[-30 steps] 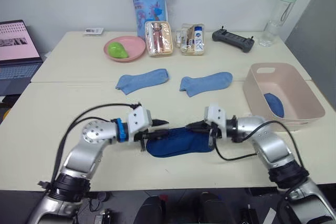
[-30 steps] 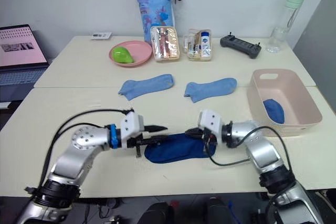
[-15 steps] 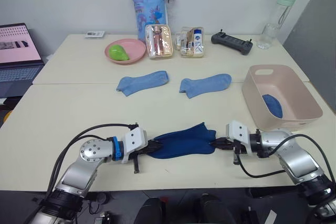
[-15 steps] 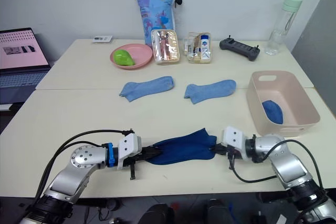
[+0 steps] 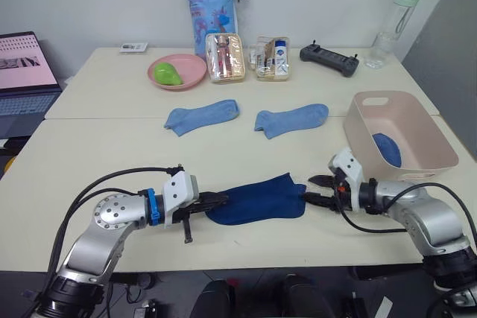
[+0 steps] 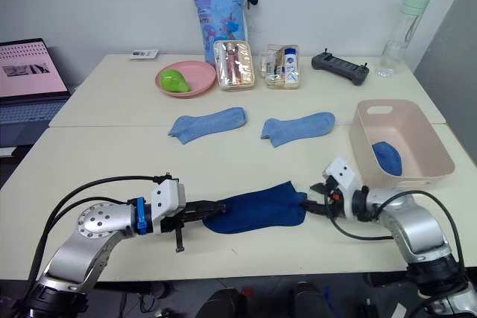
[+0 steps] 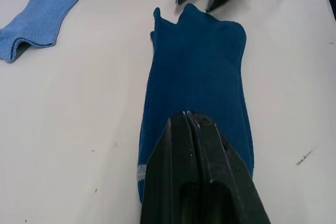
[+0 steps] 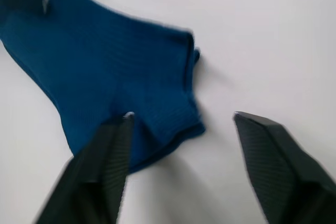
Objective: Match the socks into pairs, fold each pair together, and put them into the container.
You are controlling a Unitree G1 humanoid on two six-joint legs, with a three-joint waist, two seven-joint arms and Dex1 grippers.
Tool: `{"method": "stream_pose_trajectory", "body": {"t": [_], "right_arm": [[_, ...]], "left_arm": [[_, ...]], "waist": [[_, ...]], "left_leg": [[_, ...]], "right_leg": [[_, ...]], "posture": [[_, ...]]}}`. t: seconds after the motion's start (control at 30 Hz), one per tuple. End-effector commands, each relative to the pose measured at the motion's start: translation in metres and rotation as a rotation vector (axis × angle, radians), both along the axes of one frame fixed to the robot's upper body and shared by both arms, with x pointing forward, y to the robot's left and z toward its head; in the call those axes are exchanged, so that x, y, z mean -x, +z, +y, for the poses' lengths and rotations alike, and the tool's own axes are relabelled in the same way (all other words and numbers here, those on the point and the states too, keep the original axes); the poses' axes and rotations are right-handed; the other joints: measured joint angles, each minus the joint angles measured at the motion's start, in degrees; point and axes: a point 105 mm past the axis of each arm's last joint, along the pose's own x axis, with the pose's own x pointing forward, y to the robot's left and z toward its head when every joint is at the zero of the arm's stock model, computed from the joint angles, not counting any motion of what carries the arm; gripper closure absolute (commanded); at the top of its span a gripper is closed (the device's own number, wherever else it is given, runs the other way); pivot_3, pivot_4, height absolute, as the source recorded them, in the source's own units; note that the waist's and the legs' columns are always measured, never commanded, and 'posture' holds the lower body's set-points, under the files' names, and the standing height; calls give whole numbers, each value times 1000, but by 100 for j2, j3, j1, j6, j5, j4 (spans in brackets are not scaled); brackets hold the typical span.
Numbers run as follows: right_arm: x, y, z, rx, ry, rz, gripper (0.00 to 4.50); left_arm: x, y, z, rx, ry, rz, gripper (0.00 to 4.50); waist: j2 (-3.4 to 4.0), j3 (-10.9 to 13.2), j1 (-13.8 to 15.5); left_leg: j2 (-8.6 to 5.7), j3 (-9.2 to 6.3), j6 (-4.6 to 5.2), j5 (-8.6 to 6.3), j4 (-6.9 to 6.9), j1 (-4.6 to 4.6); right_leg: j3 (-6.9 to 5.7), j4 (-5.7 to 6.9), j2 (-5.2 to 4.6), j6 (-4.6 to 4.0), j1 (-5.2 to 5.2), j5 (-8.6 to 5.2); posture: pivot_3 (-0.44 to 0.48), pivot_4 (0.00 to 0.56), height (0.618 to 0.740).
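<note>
Far across the table [image 5: 112, 147]: a pink plate [image 5: 177, 70] holding green fruit [image 5: 166, 72], two clear pouches [image 5: 225, 55], a black controller [image 5: 330, 55], a bottle [image 5: 393, 23]; a laptop [image 5: 26, 72] at left edge.

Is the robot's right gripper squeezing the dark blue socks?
No, the right gripper has its fingers spread wide open, with the edge of the dark blue socks lying loose on the table between them.

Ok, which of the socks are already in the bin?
A folded medium-blue pair, lying inside the pink bin. Both dark blue socks and both light blue socks lie on the table.
</note>
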Motion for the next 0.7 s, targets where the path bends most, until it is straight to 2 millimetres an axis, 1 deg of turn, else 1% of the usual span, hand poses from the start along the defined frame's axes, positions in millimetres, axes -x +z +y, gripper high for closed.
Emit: {"method": "stream_pose_trajectory", "body": {"t": [0.03, 0.07, 0.1, 0.17, 0.2, 0.27, 0.3, 0.47, 0.5, 0.57, 0.7], "right_arm": [[-2, 1, 10, 13, 17, -14, 752], [0, -1, 11, 19, 29, 1, 752], [-3, -3, 11, 38, 14, -13, 752], [-3, -2, 17, 22, 21, -16, 1194], [0, -1, 21, 11, 45, -8, 1392], [5, 2, 27, -15, 79, 11, 2014], [6, 3, 27, -16, 87, 16, 2430], [6, 7, 24, -38, 81, 61, 4254], [5, 9, 23, -48, 72, 75, 4456], [4, 11, 20, -60, 66, 92, 4456], [0, 20, 7, -66, 86, 127, 4456]], "left_arm": [[1, 7, -8, 19, -16, -36, 4500], [0, 8, -8, 20, -14, -39, 4500], [-1, 8, -9, 21, -12, -42, 4500], [-1, 9, -8, 20, -10, -49, 4500], [-1, 9, -8, 20, -9, -48, 4500], [-1, 8, -7, 16, -7, -47, 4500], [-1, 8, -6, 12, -6, -50, 4500], [-2, 12, -8, 12, -11, -65, 4500], [-2, 14, -9, 16, -17, -68, 4500], [-2, 17, -13, 26, -27, -71, 4500], [-4, 22, -30, 74, -79, -26, 4500]], "waist": [[0, 0, -6], [0, 0, -11], [-1, 0, -16], [-1, -1, -17], [-1, -1, -18], [-1, -1, -17], [-1, -1, -17], [0, 0, -16], [0, 0, -16], [-1, 0, -15], [0, 2, -13]], "left_leg": [[0, 0, 0, 0, 0, 1], [0, 0, 0, 0, 0, 1], [0, 0, 0, 0, 0, 2], [2, -2, 0, 0, -1, 2], [2, -2, 0, 0, -1, 2], [2, -1, 0, 0, -1, 2], [2, -1, 0, 0, -1, 2], [2, -2, 0, 0, -1, 1], [2, -2, 0, 0, -1, 1], [2, -4, 0, 0, -1, 0], [-1, -3, 0, 0, -1, -2]], "right_leg": [[0, 0, 0, 0, 0, 0], [0, 0, 1, 0, 0, 0], [0, 0, 1, 0, 0, 0], [-2, 0, 3, 0, 0, 0], [-2, 0, 4, 0, 0, 0], [-1, 0, 4, 0, 0, 0], [-1, -1, 3, 1, 0, 0], [-1, -2, 3, 0, 0, 0], [-1, -2, 3, 0, 0, 0], [-3, -2, 3, 0, 0, 0], [-2, -4, 3, 1, 0, 0]], "posture": [[0, 150, 740], [0, 150, 740], [0, 150, 740], [0, 150, 740], [0, 150, 740], [0, 150, 740], [0, 150, 740], [0, 150, 740], [0, 150, 740], [0, 150, 740], [0, 150, 740]]}}
